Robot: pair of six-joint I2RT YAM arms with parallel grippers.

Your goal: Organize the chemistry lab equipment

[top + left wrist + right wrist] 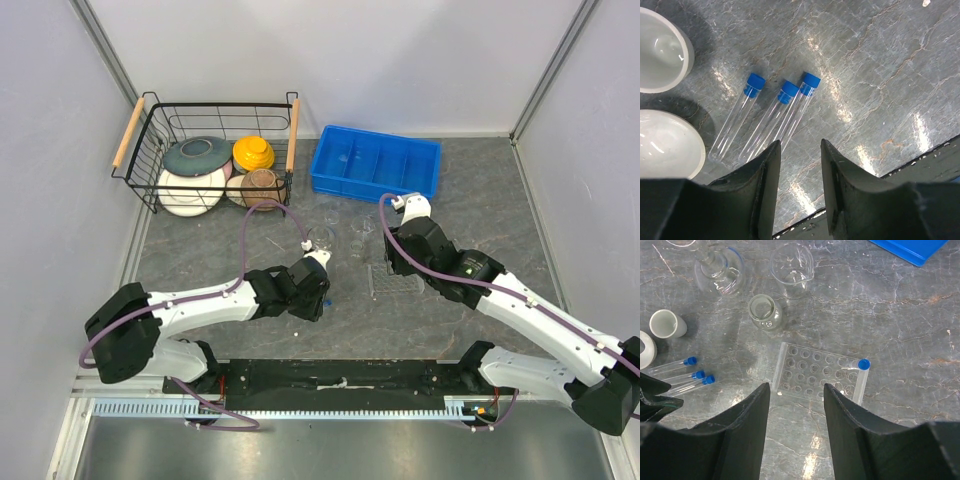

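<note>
3 blue-capped test tubes (767,122) lie flat on the grey table (480,220), side by side, caps toward upper right of the left wrist view. The 2 right-hand tubes are touching or nearly so; the 3rd is slightly apart. Left gripper (800,145) hangs just below them at lower centre, jaws moderately parted, nothing between. 2 white cups (660,50) sit at the left edge of that view.

Right wrist view: clear gridded rack (810,372) at centre, one tube standing in a corner hole. This 4th test tube (860,382) stands upright in the rack's upper right corner, cap up. Right gripper (796,387) sits just below the rack, jaws about half parted, empty. Upper left of the frame: small conical flask (765,312), beaker (791,262), round flask (720,270), loose and near one another.

Top view: blue divided bin (375,162) at upper centre, no lab piece visible in it; wire basket (220,102) of ceramic bowls at upper left.

Judgement: early stage. One tube racked, glassware ungrouped. Left to do: 3 tubes to seat upright, then flasks, beaker and cups to sort.
</note>
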